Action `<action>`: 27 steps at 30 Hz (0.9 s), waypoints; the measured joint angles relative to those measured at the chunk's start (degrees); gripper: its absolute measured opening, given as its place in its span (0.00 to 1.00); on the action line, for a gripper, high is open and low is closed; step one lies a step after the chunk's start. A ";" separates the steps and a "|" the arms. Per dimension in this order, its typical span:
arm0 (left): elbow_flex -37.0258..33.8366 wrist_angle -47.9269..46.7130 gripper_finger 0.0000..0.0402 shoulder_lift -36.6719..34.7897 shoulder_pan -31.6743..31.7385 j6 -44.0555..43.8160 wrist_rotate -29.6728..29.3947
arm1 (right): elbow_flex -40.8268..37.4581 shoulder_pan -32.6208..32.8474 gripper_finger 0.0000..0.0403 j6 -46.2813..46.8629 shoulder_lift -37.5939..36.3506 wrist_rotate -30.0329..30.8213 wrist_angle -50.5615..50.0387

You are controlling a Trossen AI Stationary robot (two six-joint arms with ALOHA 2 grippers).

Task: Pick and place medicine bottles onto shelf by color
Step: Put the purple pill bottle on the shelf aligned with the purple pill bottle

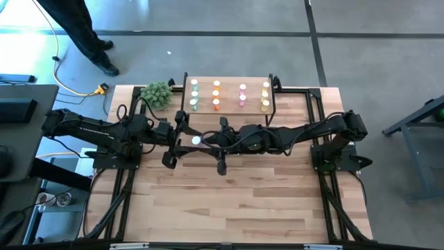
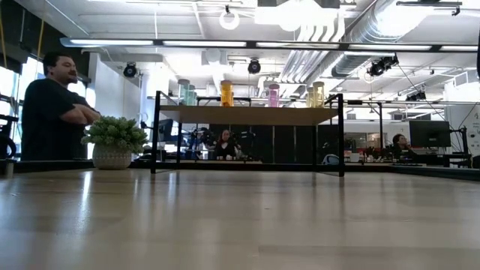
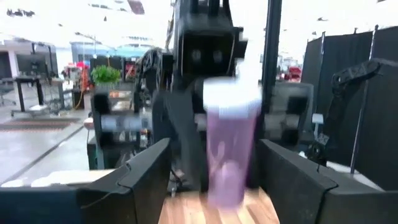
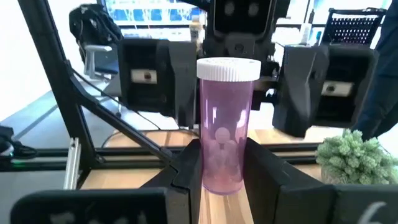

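A pink medicine bottle (image 4: 227, 124) with a white cap stands upright in the air over the table's middle; its cap (image 1: 196, 140) shows from above. My right gripper (image 4: 222, 180), reaching in from the right, is shut on it. Facing it from the left, my left gripper (image 3: 214, 174) is open, with one finger on either side of the bottle (image 3: 230, 149) and a gap showing on both sides. The shelf (image 1: 229, 104) stands at the table's far edge and carries green, orange, pink and yellow bottles in separate columns. My right gripper pinches the bottle's lower half (image 4: 222, 168) between its two fingers (image 4: 186, 168). The fingers come in level from the table's right side. The bottle stands upright with its cap up, lifted clear of the table.
A green bushy plant (image 1: 157, 94) sits at the table's far left, beside the shelf. A person (image 2: 52, 105) stands beyond the far left corner. The near half of the wooden tabletop (image 1: 229, 208) lies bare. The low view shows the shelf (image 2: 247, 115) but neither gripper.
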 joint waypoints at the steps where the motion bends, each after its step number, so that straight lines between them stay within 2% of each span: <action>1: 0.00 0.59 0.56 0.00 0.00 0.00 0.00 | 0.00 0.00 0.19 0.01 0.31 -0.17 -0.07; 27: 0.00 -0.52 0.29 -0.04 0.00 1.56 0.74 | 0.00 -0.02 0.19 0.03 0.75 -0.16 -0.24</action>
